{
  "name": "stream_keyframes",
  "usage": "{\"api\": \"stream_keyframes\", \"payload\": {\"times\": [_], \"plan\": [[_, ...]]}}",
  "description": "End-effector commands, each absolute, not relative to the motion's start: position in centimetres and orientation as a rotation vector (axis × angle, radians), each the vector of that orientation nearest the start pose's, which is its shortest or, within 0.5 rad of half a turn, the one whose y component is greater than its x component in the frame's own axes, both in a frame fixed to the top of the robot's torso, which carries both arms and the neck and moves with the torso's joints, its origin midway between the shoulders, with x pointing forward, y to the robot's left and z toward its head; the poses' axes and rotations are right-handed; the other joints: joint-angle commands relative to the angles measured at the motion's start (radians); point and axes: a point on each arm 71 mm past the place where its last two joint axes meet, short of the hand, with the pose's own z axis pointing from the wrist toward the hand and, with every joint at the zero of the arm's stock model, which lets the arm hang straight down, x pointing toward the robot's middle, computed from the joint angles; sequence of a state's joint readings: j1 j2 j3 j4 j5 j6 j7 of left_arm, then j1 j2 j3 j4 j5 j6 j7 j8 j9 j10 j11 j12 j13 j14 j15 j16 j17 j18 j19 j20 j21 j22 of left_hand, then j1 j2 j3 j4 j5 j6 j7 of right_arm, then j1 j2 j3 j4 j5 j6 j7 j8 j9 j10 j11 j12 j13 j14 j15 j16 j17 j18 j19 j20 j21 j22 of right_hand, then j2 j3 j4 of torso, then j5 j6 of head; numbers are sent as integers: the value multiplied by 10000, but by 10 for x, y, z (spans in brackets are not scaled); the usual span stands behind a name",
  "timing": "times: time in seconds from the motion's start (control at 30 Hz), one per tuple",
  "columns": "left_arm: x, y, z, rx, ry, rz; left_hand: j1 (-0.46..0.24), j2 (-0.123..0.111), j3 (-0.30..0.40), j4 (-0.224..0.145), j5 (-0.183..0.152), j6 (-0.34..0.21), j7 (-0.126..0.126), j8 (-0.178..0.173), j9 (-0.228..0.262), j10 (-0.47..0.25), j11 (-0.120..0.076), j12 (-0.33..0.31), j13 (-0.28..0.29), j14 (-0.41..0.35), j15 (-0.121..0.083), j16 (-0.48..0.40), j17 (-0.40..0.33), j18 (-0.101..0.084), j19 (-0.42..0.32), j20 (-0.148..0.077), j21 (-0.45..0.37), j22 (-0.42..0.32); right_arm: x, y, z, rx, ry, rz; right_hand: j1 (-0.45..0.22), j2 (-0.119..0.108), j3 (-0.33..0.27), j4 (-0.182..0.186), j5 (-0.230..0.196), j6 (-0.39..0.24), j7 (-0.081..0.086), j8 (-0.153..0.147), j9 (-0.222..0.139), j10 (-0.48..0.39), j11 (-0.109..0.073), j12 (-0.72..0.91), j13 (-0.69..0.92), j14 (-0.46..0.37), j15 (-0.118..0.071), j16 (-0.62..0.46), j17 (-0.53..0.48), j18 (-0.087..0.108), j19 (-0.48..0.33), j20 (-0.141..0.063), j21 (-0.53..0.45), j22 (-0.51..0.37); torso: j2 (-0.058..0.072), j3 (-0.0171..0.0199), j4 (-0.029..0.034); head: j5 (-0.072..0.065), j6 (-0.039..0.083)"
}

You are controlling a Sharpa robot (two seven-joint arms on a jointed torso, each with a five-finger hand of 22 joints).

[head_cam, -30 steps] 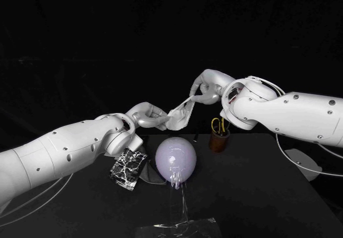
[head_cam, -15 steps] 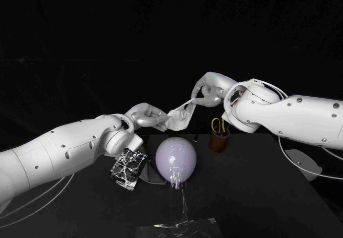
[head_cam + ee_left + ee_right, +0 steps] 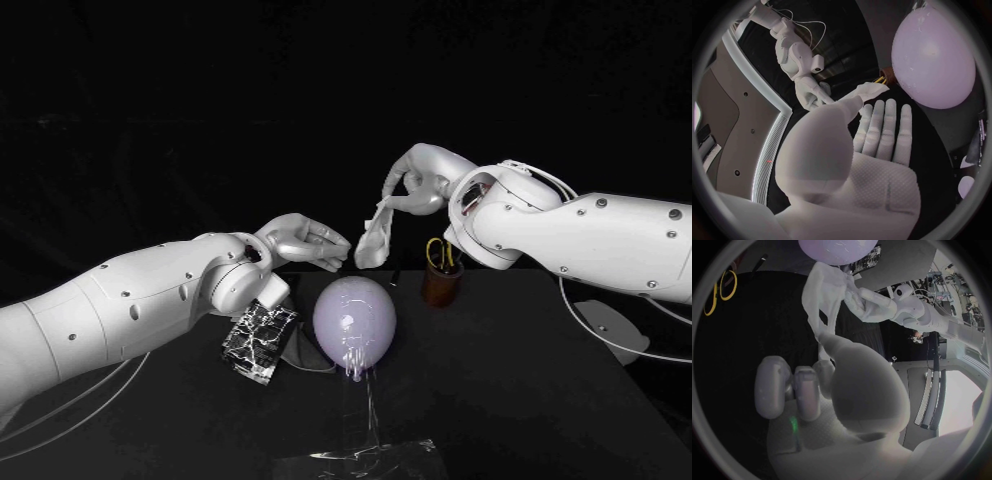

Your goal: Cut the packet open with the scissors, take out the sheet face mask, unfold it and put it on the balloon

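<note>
A crumpled white sheet mask (image 3: 374,234) hangs from my right hand (image 3: 414,186), which pinches its top end above and behind the balloon; the right wrist view shows the mask (image 3: 826,292) dangling from my fingers (image 3: 795,390). The pale lilac balloon (image 3: 355,318) stands upright at the table's middle. My left hand (image 3: 306,241) hovers just left of the mask with fingers apart, holding nothing; its flat palm (image 3: 876,165) faces the balloon (image 3: 932,55). The cut silver packet (image 3: 260,340) lies left of the balloon, under my left forearm.
A brown cup (image 3: 441,282) with yellow-handled scissors (image 3: 720,290) stands right of and behind the balloon. A clear stand (image 3: 361,460) under the balloon reaches the table's front edge. A cable (image 3: 613,335) loops at the right edge.
My left hand has let go of the mask and opened. The mask, earlier stretched between both hands, now hangs down from my right hand alone.
</note>
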State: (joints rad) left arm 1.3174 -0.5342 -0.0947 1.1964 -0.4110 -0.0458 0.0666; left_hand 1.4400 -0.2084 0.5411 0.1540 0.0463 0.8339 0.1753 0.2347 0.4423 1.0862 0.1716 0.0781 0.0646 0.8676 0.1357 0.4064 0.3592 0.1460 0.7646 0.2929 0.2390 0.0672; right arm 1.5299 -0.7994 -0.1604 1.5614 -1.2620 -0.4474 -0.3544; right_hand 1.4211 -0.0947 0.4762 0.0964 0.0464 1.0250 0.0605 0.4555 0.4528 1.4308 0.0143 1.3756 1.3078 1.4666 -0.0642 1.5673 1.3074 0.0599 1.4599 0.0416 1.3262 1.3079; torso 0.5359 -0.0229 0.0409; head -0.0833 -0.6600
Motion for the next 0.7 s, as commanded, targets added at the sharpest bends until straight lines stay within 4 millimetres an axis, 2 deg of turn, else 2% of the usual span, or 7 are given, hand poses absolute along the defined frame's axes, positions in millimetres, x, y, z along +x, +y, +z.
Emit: {"api": "stream_keyframes", "payload": {"times": [0.03,0.33,0.47,0.7], "plan": [[542,121,-172,-5786,19625,-13599,-41,-130,-96,4,20,-76,-1,-63,-41,-98,-22,-72,20,-110,29,-57,-10,-156,-98,-19,-49,-6,513,-185,-61,815,14547,5761,-42,60,70,-3,25,77,24,32,16,521,-259,65,1189,1042,-56,35,2634,-174,410,-28,55,2069,0,3,-5,-6,-7],[542,118,-171,-5747,19552,-13725,-143,-184,-216,47,20,-44,7,-77,-71,-147,-60,-77,31,-163,30,-102,-9,-200,-138,-19,-95,-2,512,-183,-61,820,14536,5871,-42,60,70,-3,25,77,24,32,16,521,-259,65,1189,1042,-56,35,2634,-174,410,-28,55,2069,-8,1,-2,-6,-21],[543,117,-170,-5920,19196,-13882,-284,-123,-310,167,21,15,-37,-72,-93,-105,-116,-43,49,-137,-4,-106,6,-214,-131,-26,-112,9,511,-182,-61,806,14550,5905,-42,60,70,-3,25,77,24,32,16,521,-259,65,1189,1042,-56,35,2634,-174,410,-28,55,2069,-5,0,-1,3,-25],[545,116,-165,-6433,18191,-14278,-435,101,-398,402,21,181,-131,-35,-121,14,-165,11,67,4,-67,-85,45,-129,40,-43,-51,48,509,-178,-62,739,14580,6027,-44,58,76,-5,25,78,24,34,17,522,-259,64,1189,1042,-56,35,2634,-174,410,-28,54,2068,2,-3,-3,2,-26]]}}
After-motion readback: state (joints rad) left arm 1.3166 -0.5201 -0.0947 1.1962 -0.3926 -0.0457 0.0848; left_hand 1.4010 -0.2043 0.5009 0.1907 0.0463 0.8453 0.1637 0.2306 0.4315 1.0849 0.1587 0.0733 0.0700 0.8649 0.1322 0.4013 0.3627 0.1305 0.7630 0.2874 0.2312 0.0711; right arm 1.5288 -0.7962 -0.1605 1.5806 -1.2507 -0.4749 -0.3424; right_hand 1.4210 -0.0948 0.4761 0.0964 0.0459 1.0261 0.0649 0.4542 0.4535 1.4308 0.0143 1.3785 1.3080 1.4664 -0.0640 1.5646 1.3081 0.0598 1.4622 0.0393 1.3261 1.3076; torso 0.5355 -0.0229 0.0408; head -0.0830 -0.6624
